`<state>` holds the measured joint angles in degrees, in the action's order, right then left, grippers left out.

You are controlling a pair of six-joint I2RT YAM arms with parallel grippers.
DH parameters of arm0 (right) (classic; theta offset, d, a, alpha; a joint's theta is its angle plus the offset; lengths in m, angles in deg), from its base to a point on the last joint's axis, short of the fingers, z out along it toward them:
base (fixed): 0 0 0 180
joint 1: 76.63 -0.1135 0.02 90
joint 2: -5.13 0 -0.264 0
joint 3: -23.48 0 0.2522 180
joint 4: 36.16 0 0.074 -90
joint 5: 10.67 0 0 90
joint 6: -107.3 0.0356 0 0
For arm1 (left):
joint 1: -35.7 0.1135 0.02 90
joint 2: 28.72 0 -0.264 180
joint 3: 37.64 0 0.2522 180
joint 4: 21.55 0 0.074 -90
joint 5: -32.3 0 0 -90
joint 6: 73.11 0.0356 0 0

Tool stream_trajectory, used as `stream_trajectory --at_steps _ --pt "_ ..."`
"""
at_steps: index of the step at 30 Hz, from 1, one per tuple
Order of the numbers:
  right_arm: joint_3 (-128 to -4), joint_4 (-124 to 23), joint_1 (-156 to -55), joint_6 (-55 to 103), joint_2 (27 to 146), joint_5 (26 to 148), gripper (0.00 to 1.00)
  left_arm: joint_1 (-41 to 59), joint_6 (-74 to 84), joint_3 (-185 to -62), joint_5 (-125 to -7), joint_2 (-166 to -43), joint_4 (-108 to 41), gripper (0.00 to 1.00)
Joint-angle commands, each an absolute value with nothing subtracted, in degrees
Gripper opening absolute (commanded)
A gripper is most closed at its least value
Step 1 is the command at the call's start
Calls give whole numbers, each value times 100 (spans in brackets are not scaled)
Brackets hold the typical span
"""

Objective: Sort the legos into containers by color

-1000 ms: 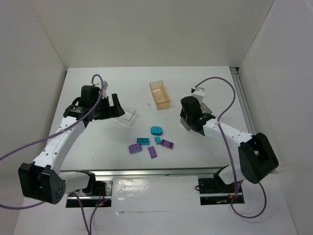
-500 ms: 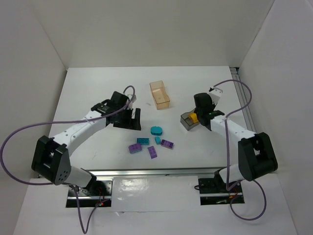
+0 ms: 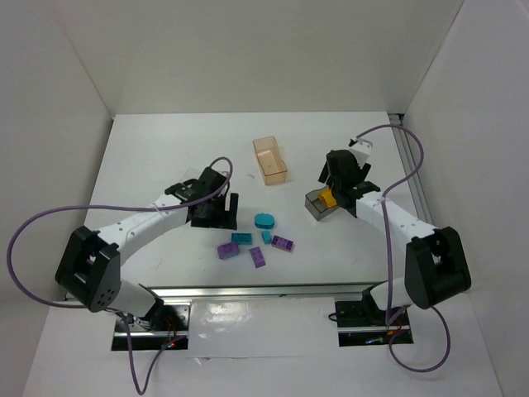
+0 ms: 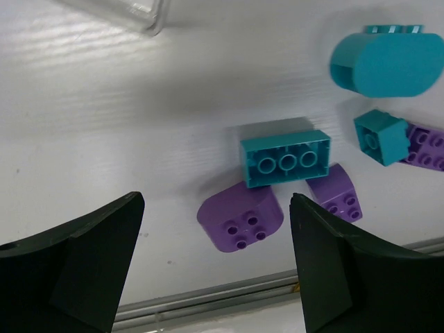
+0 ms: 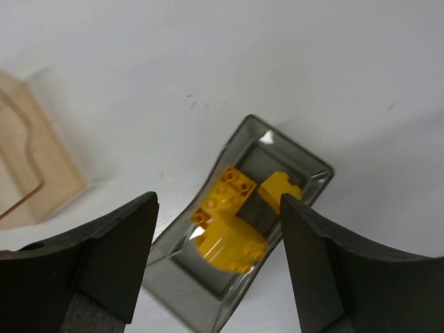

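Teal and purple legos lie loose near the front: a rounded teal piece (image 3: 264, 220) (image 4: 387, 61), a teal brick (image 3: 241, 238) (image 4: 286, 159), a small teal cube (image 4: 381, 137), a rounded purple brick (image 3: 227, 250) (image 4: 241, 216) and other purple ones (image 3: 259, 257) (image 3: 283, 243). My left gripper (image 3: 219, 217) (image 4: 216, 201) hangs open just above and left of them, holding nothing. My right gripper (image 3: 329, 192) (image 5: 218, 201) stands open over the dark grey container (image 3: 312, 207) (image 5: 180, 277). Yellow legos (image 3: 328, 198) (image 5: 232, 236) lie inside that container.
The peach container (image 3: 269, 160) (image 5: 28, 173) stands at the back centre with nothing visible in it. A corner of the clear container (image 4: 132, 10) shows in the left wrist view; in the top view my left arm covers it. A metal rail (image 3: 248, 291) runs along the table's front edge.
My left arm swung from the clear container toward the loose bricks. My right gripper opened over the grey container, and the yellow brick now lies inside.
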<state>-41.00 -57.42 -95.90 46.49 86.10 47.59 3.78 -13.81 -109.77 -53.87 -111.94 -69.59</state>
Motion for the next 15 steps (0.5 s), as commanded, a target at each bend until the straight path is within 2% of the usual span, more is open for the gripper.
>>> stream_trajectory --at_steps 1,4,7,15 --pt "-4275 -5827 -10105 4525 8142 4848 78 389 -2213 -10652 -4786 -10783 -7020 94" --pt "-4275 -5940 -10343 4525 8071 4744 78 389 -2407 -10432 -4786 -10721 -6897 94" --pt "-4327 -5994 -10589 4578 8071 4612 80 328 -2600 -10300 -5058 -10668 -6792 100" --pt "-4381 -6046 -10898 4578 8071 4506 83 -155 -3663 -9870 -5076 -10466 -6501 100"
